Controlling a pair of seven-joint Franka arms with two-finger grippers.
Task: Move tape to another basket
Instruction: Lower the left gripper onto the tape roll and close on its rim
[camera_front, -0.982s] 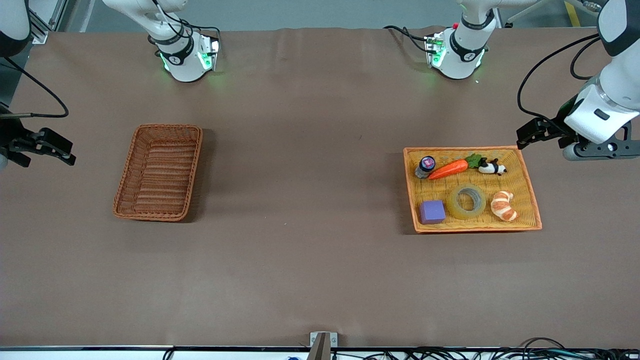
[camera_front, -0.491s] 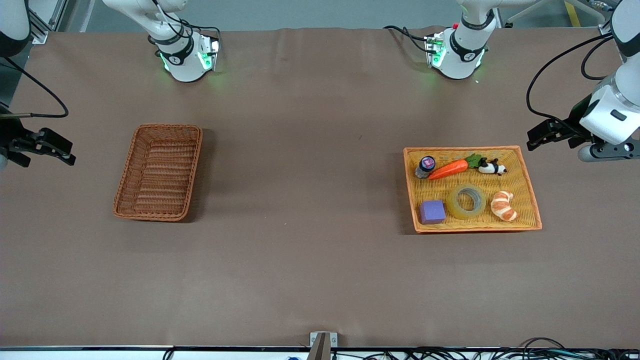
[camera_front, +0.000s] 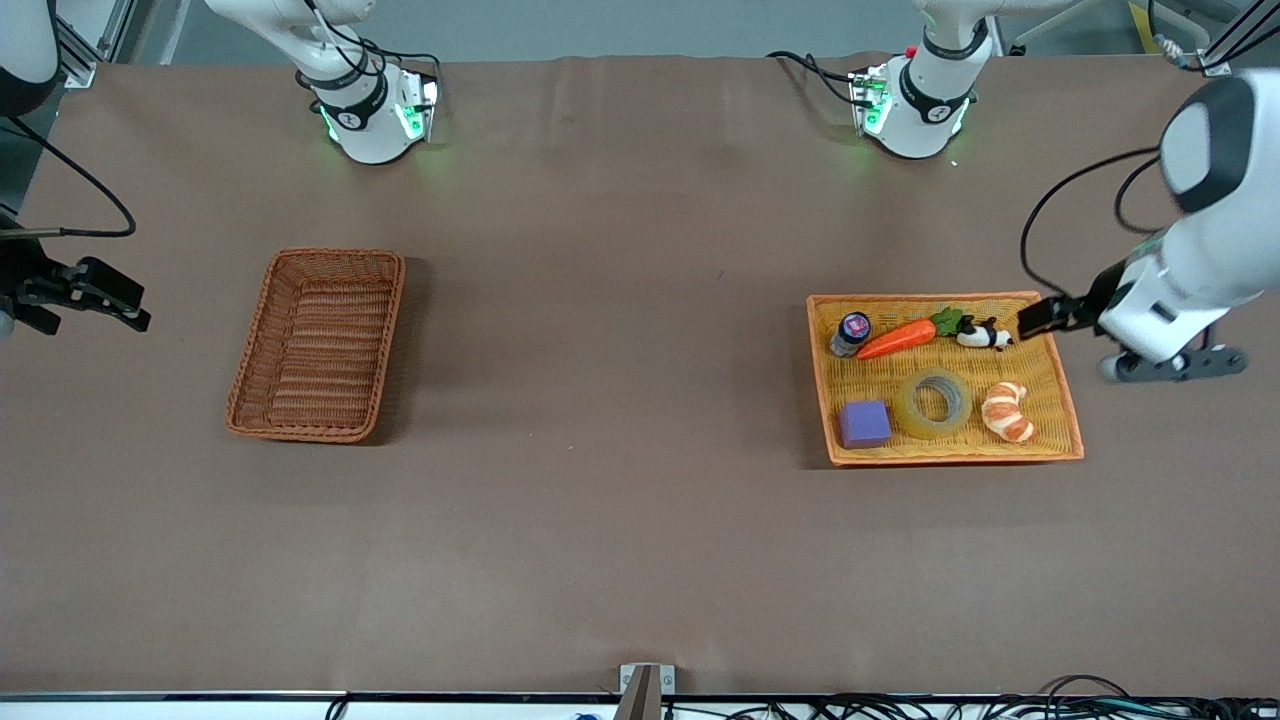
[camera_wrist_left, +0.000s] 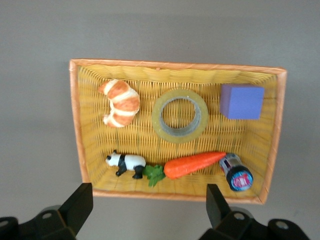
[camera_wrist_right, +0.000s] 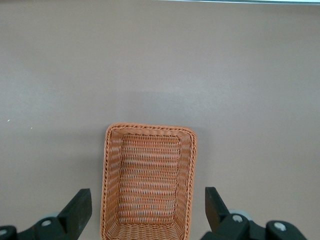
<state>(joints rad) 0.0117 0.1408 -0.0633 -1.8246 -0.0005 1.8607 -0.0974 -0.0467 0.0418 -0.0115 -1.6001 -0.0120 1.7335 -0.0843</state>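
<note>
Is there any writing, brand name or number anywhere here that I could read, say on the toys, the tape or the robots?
Nothing here reads as words or numbers.
Small bottle in the yellow tray: a pink and blue label on its cap, too blurred to read.
Robot bases: a small round dark mark on each, too small to make out.
Tape, croissant, purple cube, carrot, panda and brown basket: no text visible.

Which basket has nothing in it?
The deep reddish-brown wicker basket toward the right arm's end is empty; the shallow orange-yellow tray basket holds the yellowish tape roll and toys.
</note>
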